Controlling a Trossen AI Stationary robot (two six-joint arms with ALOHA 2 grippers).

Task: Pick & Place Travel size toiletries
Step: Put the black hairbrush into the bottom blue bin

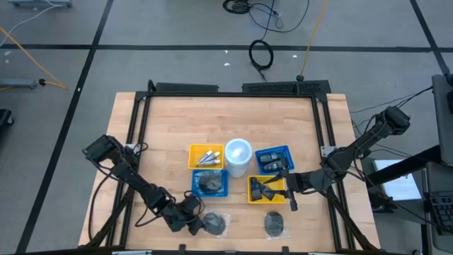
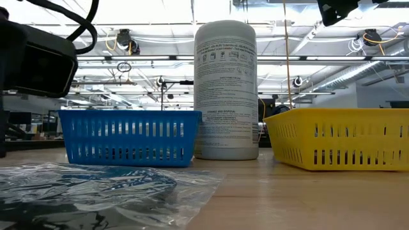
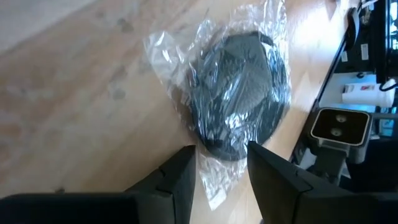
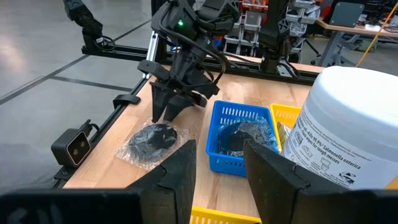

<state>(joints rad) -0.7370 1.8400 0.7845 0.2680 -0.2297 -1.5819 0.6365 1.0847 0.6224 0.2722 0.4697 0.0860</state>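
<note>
A dark round piece in clear wrap (image 3: 242,93) lies flat on the table near its front edge (image 1: 216,224). My left gripper (image 3: 221,149) is open and slants down over it (image 4: 165,117). Its fingers stand on either side of the wrap's near edge; whether they touch it, I cannot tell. A second wrapped round piece (image 1: 274,224) lies to the right of the first. My right gripper (image 4: 217,180) hangs open over the near yellow basket (image 1: 267,189) with nothing between its fingers.
A yellow basket (image 1: 207,156) holds silvery tubes. The blue basket (image 1: 211,183) holds a dark wrapped piece, and another blue basket (image 1: 274,159) holds dark packs. The white tub (image 1: 238,157) stands between them. Bare wood shows along the table's left and far sides.
</note>
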